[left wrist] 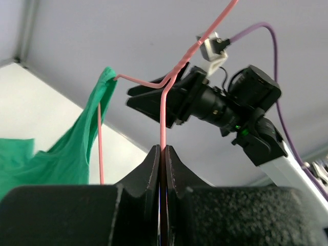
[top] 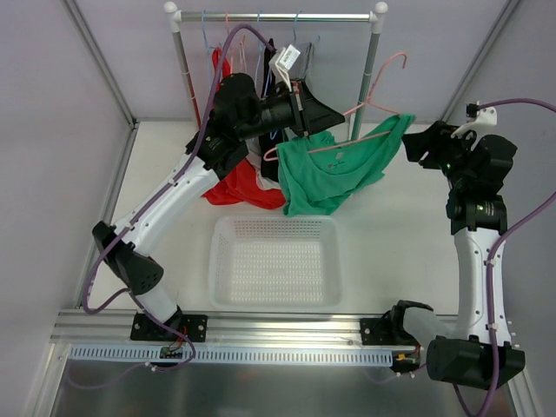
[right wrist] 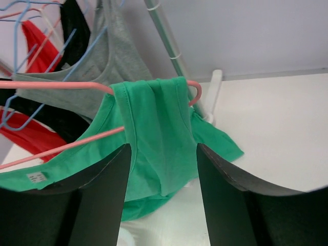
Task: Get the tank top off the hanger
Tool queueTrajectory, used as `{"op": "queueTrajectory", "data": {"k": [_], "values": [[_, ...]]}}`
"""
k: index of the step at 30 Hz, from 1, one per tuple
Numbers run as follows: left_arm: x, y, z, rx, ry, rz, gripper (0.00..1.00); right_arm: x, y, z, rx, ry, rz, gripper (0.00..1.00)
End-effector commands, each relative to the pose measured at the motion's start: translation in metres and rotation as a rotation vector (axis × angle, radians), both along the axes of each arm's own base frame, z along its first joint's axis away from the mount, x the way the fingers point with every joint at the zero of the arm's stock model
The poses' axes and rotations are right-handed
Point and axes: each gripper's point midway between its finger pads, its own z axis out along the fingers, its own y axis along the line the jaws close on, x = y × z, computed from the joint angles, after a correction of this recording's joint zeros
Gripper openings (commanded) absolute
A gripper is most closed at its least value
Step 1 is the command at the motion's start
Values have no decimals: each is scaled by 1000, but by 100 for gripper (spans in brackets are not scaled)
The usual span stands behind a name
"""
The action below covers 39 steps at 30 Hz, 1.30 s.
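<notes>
First, the white basket (top: 217, 282) sits on the tabletop (top: 391, 261) between the bases of the two arms. Just behind it the lower part of the tank top (top: 330, 174) hangs above the tabletop. The rest of it rises to the hanger (left wrist: 163, 113), which is tilted in the air in front of the rack, its hook free of the rail. The top is on the hanger: one shoulder is draped over the hanger's right end, and the pink wire runs through the fabric toward the left.

The left hand (left wrist: 163, 151) is pinched tight on the hanger's wire, below the bend toward the hook, with only the thin wire between its two fingers. The right hand (right wrist: 163, 148) stands at the draped shoulder with its fingers at a middling width. The green fabric over the hanger's end shows in the gap, and nothing is gripped. Whether the fingers touch the cloth cannot be told.

Left of the tank top a red garment (top: 243, 187) sags to the tabletop. Farthest back stands the rack (top: 278, 16), with a grey tank top (right wrist: 115, 56) and a black garment (right wrist: 74, 20) hanging from it.
</notes>
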Motion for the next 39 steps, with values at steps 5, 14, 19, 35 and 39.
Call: {"op": "queueTrajectory", "data": {"k": [5, 14, 19, 35, 39], "values": [[-18, 61, 60, -112, -165, 246, 0, 0, 40, 43, 99, -77, 268, 58], [-22, 72, 66, -133, -153, 281, 0, 22, 79, 58, 84, -73, 463, 57], [-20, 72, 67, -139, -146, 287, 0, 29, 94, 65, 44, -100, 484, 54], [-18, 61, 69, -146, -136, 249, 0, 66, 93, 33, -23, -47, 360, 44], [-14, 59, 66, -142, -132, 255, 0, 68, 86, 28, -31, -38, 292, 45]]}}
